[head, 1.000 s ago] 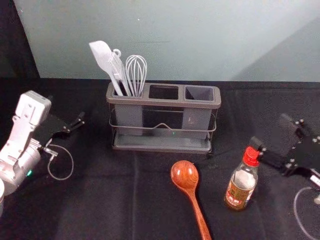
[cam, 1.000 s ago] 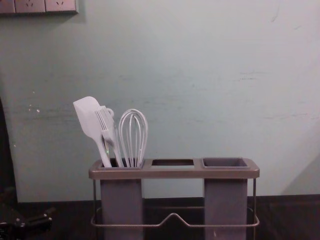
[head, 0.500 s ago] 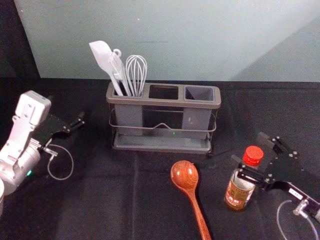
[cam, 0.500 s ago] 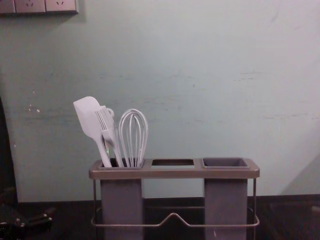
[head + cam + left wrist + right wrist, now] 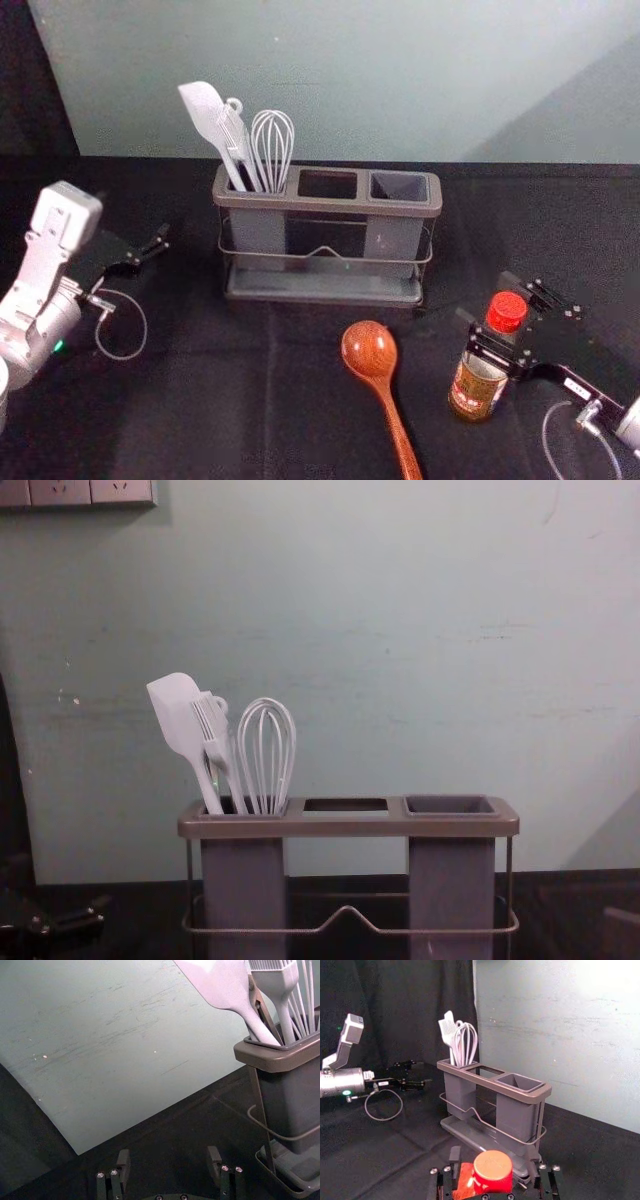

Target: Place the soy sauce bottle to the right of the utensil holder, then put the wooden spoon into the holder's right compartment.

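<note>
Head view: my right gripper [image 5: 488, 298] has advanced astride the soy sauce bottle [image 5: 475, 385], jaws released, making grasping feasible (left gripper [image 5: 168, 1151] parked left, also released).

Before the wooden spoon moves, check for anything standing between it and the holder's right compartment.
Only the front wire rail and tray of the utensil holder lie between the wooden spoon and right compartment. The soy sauce bottle and right tool are off to the right.
</note>
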Robot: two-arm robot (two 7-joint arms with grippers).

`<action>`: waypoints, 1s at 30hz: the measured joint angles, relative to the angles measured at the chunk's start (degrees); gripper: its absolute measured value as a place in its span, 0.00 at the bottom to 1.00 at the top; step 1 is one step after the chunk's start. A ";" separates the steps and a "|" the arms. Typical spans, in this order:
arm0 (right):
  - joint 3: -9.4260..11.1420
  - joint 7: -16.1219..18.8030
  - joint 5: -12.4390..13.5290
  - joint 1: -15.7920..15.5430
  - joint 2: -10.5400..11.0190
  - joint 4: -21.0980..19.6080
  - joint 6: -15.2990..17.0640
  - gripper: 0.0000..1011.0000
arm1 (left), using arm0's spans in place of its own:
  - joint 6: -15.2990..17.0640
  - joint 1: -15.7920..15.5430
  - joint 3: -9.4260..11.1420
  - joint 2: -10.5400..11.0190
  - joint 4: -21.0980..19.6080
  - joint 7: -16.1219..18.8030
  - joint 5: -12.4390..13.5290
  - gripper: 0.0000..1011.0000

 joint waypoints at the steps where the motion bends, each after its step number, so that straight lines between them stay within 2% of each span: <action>1: 0.08 0.05 -0.07 0.00 -0.12 0.02 0.05 0.80 | 0.00 0.00 0.00 0.00 0.00 0.00 0.00 0.99; 3: 0.21 0.15 -0.20 -0.02 -0.31 0.05 0.16 0.77 | 0.00 0.00 0.00 0.00 0.00 0.00 0.00 0.99; 8: 0.79 0.64 -0.54 -0.20 -0.82 0.01 0.61 0.58 | 0.00 0.00 0.00 0.00 0.00 0.00 0.00 0.99; 14: 1.85 1.17 -0.78 -0.88 -1.37 -0.57 1.09 0.40 | 0.00 0.00 0.00 0.00 0.00 0.00 0.00 0.99; 30: 5.43 2.18 -0.99 -2.25 -2.17 -2.74 1.40 0.38 | 0.00 0.00 0.00 0.00 0.00 0.00 0.00 0.99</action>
